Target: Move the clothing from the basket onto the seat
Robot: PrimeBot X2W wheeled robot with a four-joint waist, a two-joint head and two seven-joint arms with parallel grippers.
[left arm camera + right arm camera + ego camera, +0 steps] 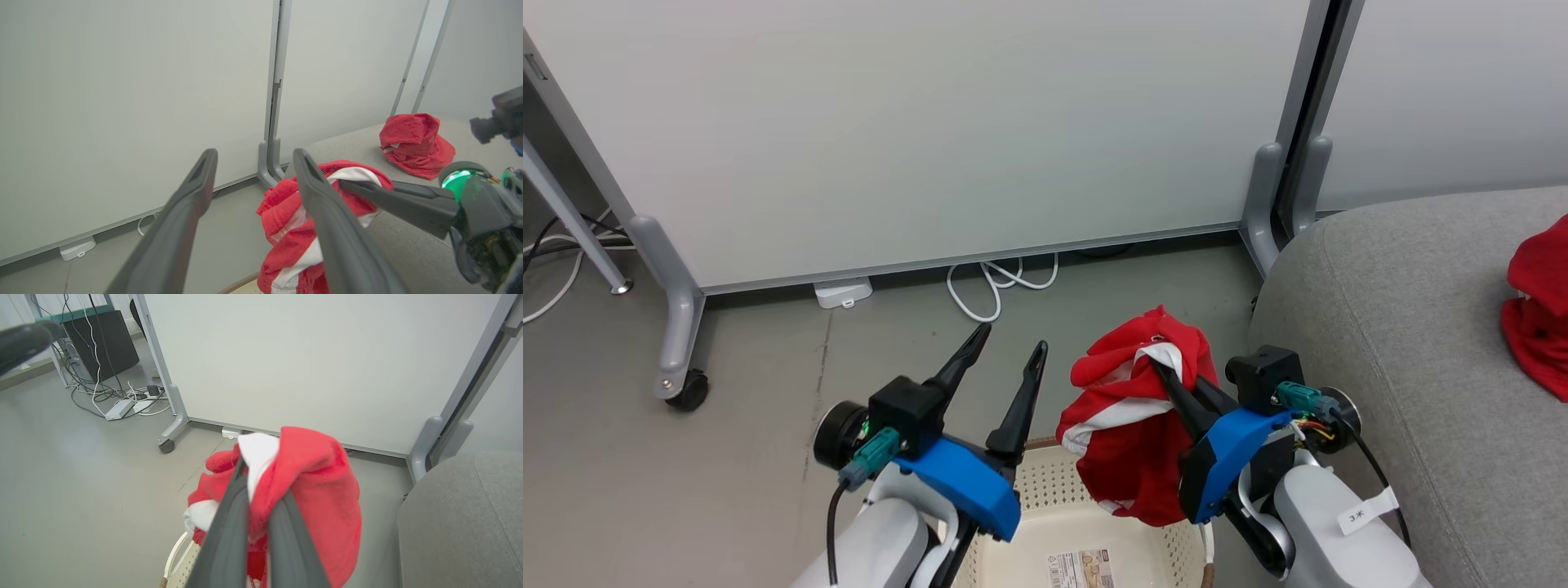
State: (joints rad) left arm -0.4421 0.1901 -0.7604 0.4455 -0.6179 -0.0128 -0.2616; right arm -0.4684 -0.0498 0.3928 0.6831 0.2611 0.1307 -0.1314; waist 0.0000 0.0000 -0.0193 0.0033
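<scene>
Ahead, past the fingertips of both grippers, stand two white partitions on grey feet: the left panel (931,122) and the right panel (1445,90), whose feet meet beyond the right gripper (1160,369). One grey seat (1405,343) lies just to that gripper's right, its rounded corner near the wrist. One basket (1045,490) sits on the floor (768,457) below and between the two grippers, with a paper label (1082,567) on its base. There are two red garments. The trimmed garment (1127,425), red with white bands, is pinched near its top by the right gripper, whose fingers are pressed together on the cloth. It hangs from them over the right part of the basket; whether its lowest fold touches the basket cannot be told. The plain red garment (1539,310) lies bunched on the seat, well to the right of the right gripper. The left gripper (1011,339) holds nothing, its two fingers spread apart, just left of the hanging cloth and above the basket's left rim. Beyond it on the floor are one looped white cable (996,286), one white adapter (843,291) and one black caster (690,390).
</scene>
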